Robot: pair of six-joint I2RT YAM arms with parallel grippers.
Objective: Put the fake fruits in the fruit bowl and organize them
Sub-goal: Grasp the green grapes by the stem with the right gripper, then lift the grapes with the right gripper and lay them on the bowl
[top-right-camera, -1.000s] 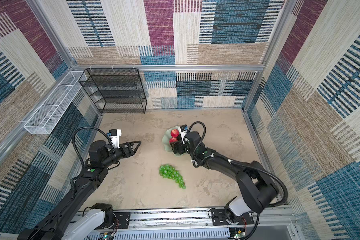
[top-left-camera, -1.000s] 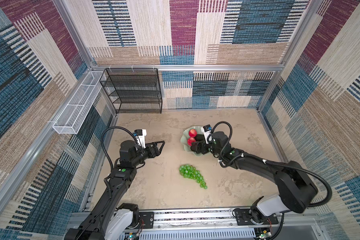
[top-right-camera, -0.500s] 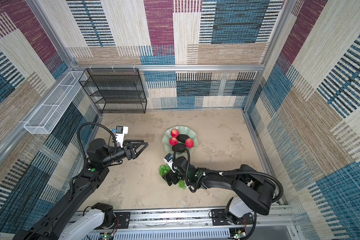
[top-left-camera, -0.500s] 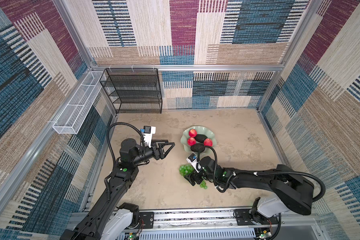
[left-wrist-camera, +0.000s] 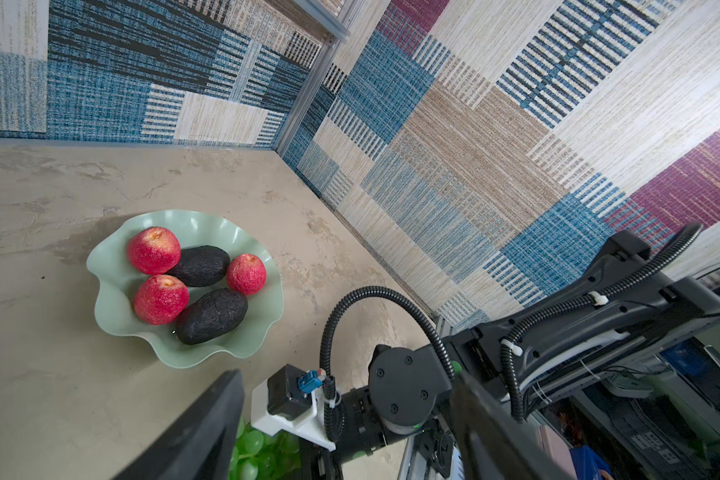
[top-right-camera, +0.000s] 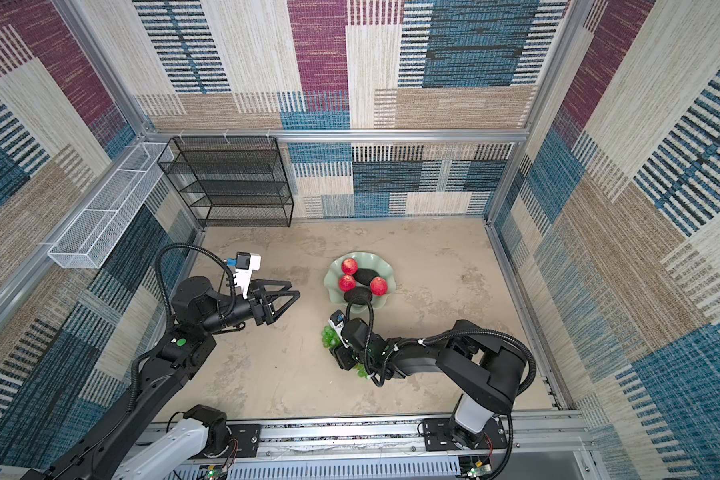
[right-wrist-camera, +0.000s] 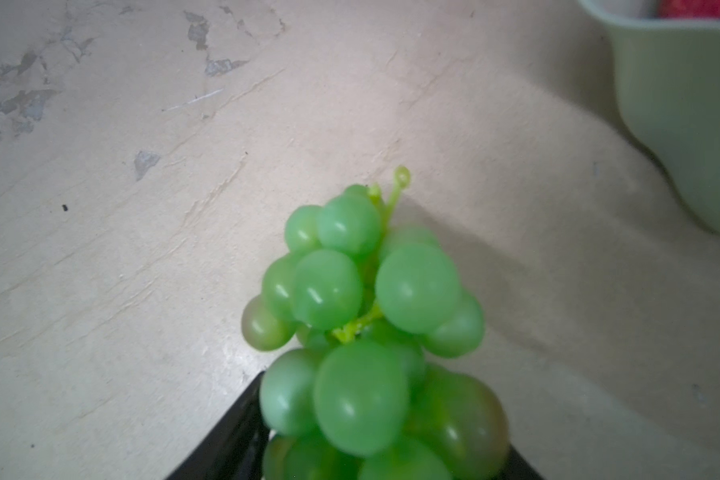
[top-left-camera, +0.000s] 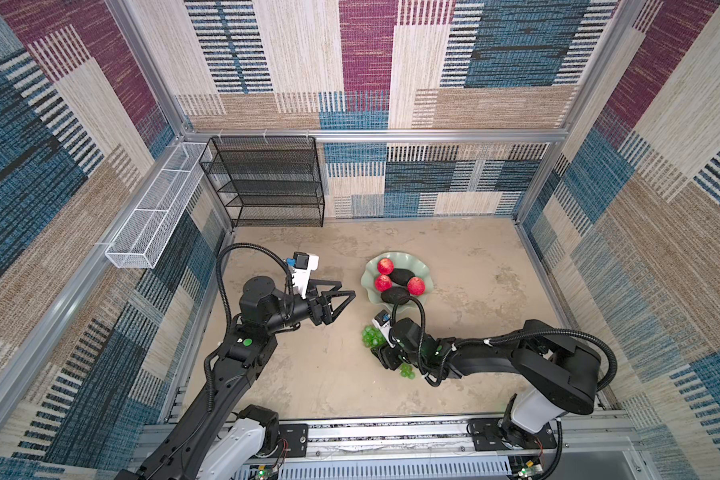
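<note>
table [top-left-camera: 308,374]: beige, mottled, level.
left arm [top-left-camera: 242,357]: rises from the near rail [top-left-camera: 391,432] on the left; elbow bent, forearm reaching rightward, wrist held above the table.
right arm [top-left-camera: 495,357]: folded low from the same rail on the right; forearm stretched leftward just over the table, wrist tipped down.
fruit bowl [top-left-camera: 414,261] [top-right-camera: 378,262]: upright on the table, right of centre, just beyond the right wrist.
left end effector [top-left-camera: 347,289] [top-right-camera: 294,289]: released and empty; fingers [left-wrist-camera: 208,428] spread wide, aimed at the bowl, well apart from it.
right end effector [top-left-camera: 385,357] [top-right-camera: 344,357]: lowered over the middle of the grapes [top-left-camera: 370,336] [right-wrist-camera: 371,332], jaws on either side; cannot tell whether clamped.
grapes, position: on the table, near side of the bowl, not in it.
grapes, long axis: diagonal in both top views, broad end far-left, thin end [top-left-camera: 407,370] near-right; stem loop on the broad end.
avocados [top-left-camera: 400,276] [top-left-camera: 395,296]: two, lying in the bowl, long axes roughly parallel.
apples [top-left-camera: 385,266] [top-left-camera: 383,283] [top-left-camera: 415,286]: three, in the bowl, touching the avocados.
</note>
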